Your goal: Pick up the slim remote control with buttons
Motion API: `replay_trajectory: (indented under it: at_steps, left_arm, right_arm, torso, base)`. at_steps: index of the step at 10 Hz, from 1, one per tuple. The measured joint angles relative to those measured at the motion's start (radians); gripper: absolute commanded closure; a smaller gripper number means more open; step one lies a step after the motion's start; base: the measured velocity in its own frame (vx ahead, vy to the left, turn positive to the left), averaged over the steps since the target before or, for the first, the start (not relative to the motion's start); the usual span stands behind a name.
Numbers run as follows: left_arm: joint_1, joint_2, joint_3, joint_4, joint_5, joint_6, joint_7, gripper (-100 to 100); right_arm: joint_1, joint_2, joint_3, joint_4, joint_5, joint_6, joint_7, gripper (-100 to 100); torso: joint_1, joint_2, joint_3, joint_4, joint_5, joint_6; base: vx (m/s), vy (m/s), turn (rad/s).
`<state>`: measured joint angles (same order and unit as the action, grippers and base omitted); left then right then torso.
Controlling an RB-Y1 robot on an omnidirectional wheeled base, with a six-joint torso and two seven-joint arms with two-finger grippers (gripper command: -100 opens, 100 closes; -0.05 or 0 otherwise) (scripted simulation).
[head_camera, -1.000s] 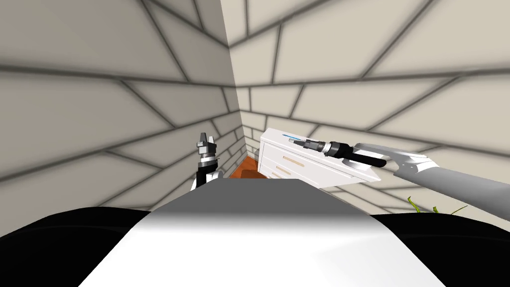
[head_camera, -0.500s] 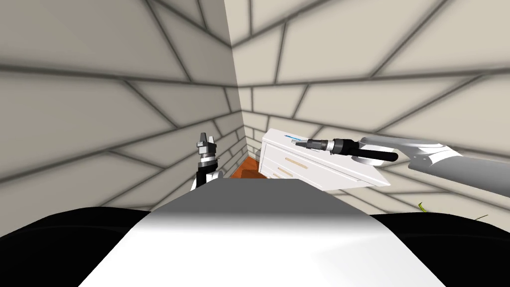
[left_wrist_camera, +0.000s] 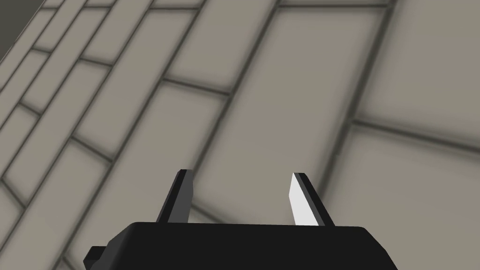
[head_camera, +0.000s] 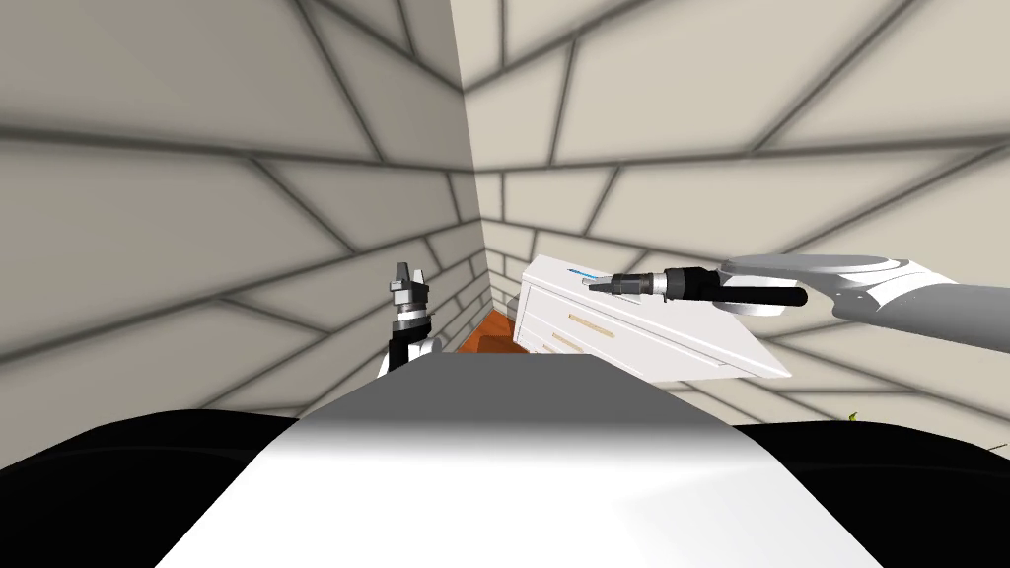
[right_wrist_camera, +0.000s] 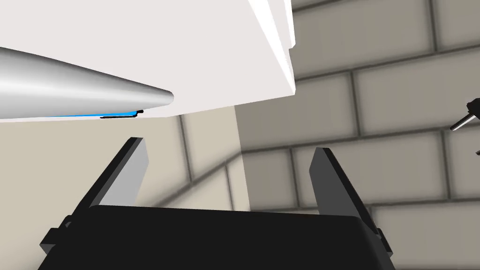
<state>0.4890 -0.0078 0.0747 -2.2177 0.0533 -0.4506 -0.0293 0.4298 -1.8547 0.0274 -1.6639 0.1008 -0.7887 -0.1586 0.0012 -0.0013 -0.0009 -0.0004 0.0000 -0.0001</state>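
Note:
A slim silver-grey remote (right_wrist_camera: pixel 84 91) with a blue thing behind it lies on the white dresser's top (right_wrist_camera: pixel 197 42); in the head view it is a pale grey sliver at my right gripper. My right gripper (right_wrist_camera: pixel 229 159) hangs open just short of the remote's tapered tip, nothing between its fingers. From the head, the right gripper (head_camera: pixel 592 284) reaches in from the right over the dresser (head_camera: pixel 641 330). My left gripper (head_camera: pixel 406 279) points upward beside the left wall, open and empty, its fingers (left_wrist_camera: pixel 300 199) facing the wall.
The dresser stands in a corner of tiled walls, drawers with pale handles (head_camera: pixel 590 324) facing me. A patch of red-brown floor (head_camera: pixel 488 335) shows between it and my left arm. A green leaf tip (head_camera: pixel 853 417) pokes up at the lower right.
My right forearm has risen and levelled out, its elbow swinging off to the right, while the gripper stays by the dresser top's far end. The head view has shifted slightly. The left arm is still.

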Motion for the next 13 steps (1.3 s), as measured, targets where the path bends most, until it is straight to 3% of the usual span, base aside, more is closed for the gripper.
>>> replay_trajectory:
  at_steps: [3,4,5,7,8,9,10,13]
  left_arm:
    - [0.000,0.000,0.000,0.000,0.000,0.000,0.000,0]
    - [0.000,0.000,0.000,0.000,0.000,0.000,0.000,0]
    - [0.000,0.000,0.000,0.000,0.000,0.000,0.000,0]
    - [0.000,0.000,0.000,0.000,0.000,0.000,0.000,0]
    - [0.000,0.000,0.000,0.000,0.000,0.000,0.000,0]
    - [0.000,0.000,0.000,0.000,0.000,0.000,0.000,0]
    - [0.000,0.000,0.000,0.000,0.000,0.000,0.000,0]
    - [0.000,0.000,0.000,0.000,0.000,0.000,0.000,0]
  right_arm:
    - [0.013,-0.053,-0.005,0.015,0.019,-0.014,-0.006,-100]
    - [0.083,-0.104,-0.033,0.024,-0.018,-0.018,0.027,-100]
    - [0.101,-0.133,-0.050,0.037,-0.006,-0.026,0.031,-100]
    - [0.056,-0.137,-0.017,0.042,0.029,-0.035,0.005,-100]
    - [0.095,-0.168,-0.041,0.060,0.042,-0.044,0.003,-100]
    - [0.094,-0.196,-0.035,0.070,0.050,-0.053,0.003,-100]
    - [0.073,-0.205,-0.015,0.070,0.057,-0.055,0.000,-100]
    - [0.061,-0.287,0.031,0.104,0.108,-0.085,-0.011,-100]
  torso:
    - [-0.001,0.001,0.001,0.000,0.000,0.000]
    - [-0.001,0.000,0.000,0.000,0.000,0.000]
    - [0.000,0.000,0.000,0.000,0.000,0.000]
    - [-0.001,0.001,0.001,0.000,-0.001,0.001]
    - [-0.001,0.000,0.000,0.000,0.000,0.000]
    - [0.000,0.000,0.000,0.000,0.000,0.000]
    - [-0.001,0.001,0.000,0.000,0.000,0.001]
    - [-0.001,0.000,0.000,0.000,0.000,0.000]
  base:
    - [0.012,0.006,0.020]
    - [0.023,0.010,0.033]
    - [0.015,0.007,-0.007]
    - [0.008,0.006,0.033]
    - [0.022,0.011,0.042]
    - [0.012,0.004,-0.005]
    - [0.020,0.010,0.066]
    - [0.024,0.008,0.042]
